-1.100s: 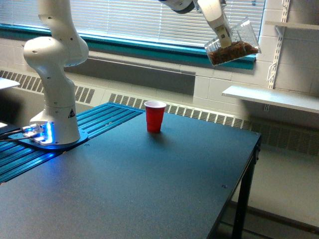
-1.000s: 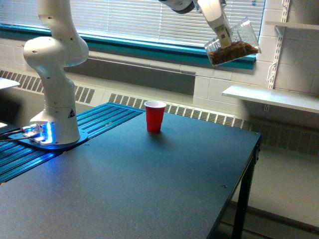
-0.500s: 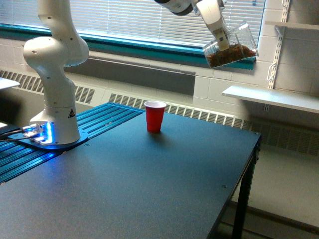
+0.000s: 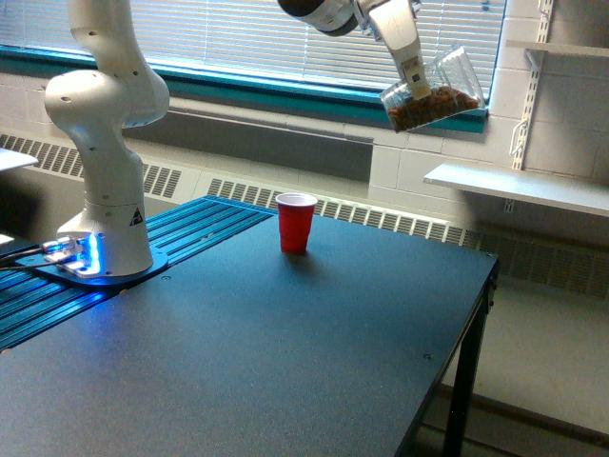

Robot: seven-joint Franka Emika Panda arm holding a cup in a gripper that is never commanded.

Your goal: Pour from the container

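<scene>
Claw (image 4: pixel 415 84) and container (image 4: pixel 433 91) now slightly leftward, lower.

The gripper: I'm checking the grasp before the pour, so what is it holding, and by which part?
The gripper holds the clear container of brown bits by its side wall, tilted, high above the table.

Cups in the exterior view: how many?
2. The red cup stands upright on the table. The clear container of brown bits is held tilted in the tool, high toward the exterior view's right. None looks hidden.
</scene>
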